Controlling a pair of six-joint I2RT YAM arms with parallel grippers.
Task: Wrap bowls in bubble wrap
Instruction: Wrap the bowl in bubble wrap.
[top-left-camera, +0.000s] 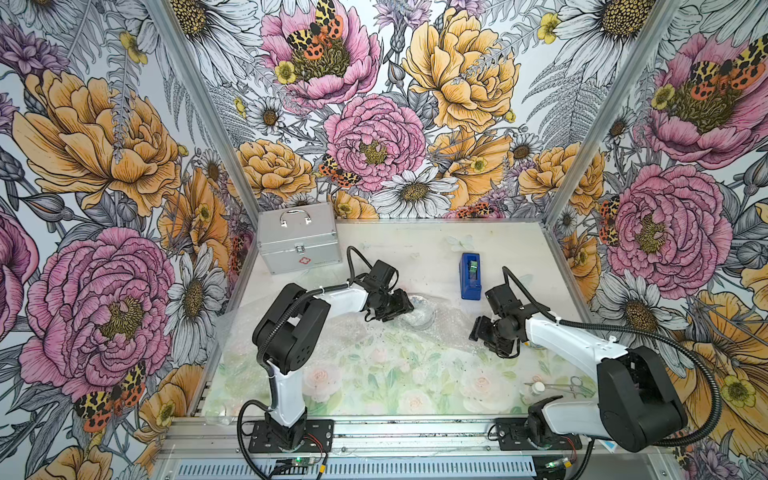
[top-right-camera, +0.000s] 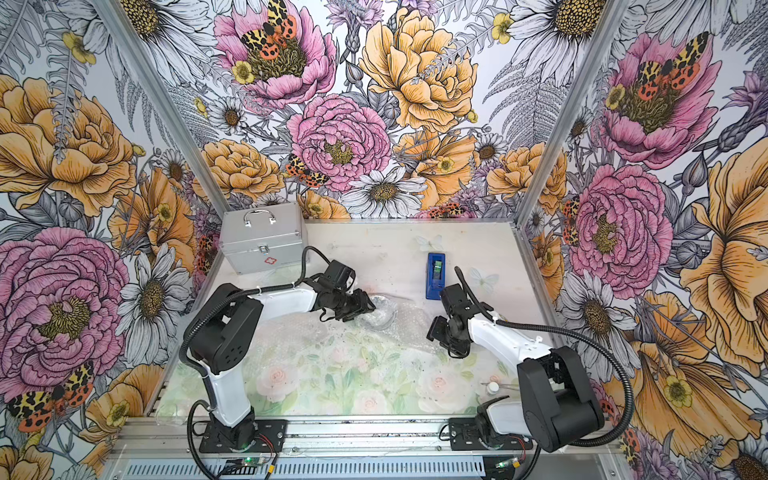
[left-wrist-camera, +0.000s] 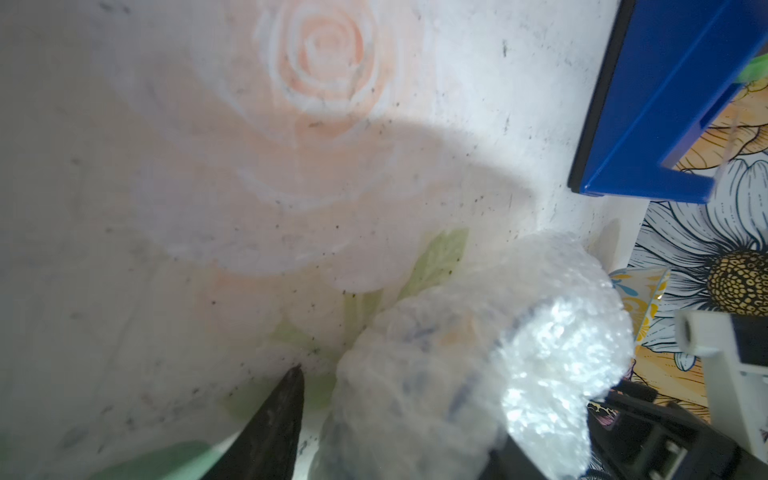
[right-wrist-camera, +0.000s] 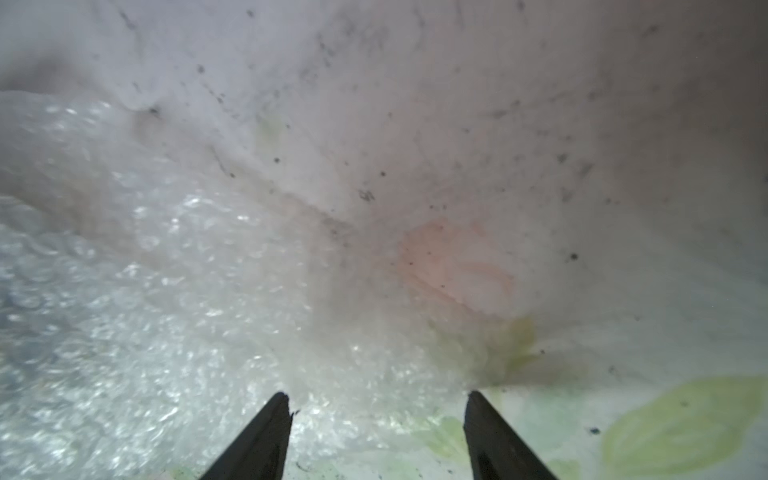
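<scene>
Roughly left-to-right, outstretched bubble wrap (top-left-camera: 451, 328).

Floral table (top-left-camera: 415, 249): silver case (top-left-camera: 297, 239) far-left corner, blue tape dispenser (top-left-camera: 471, 276), bubble wrap (top-left-camera: 353, 328) mid-table.

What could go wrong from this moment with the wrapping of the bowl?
1. The bubble wrap around the bowl looks loose, and no tape is visible on it. The right gripper is open and holds nothing, so the bundle may unfold.
2. The blue tape dispenser stands close to the bundle at the left gripper. A push or turn there could knock it.
</scene>
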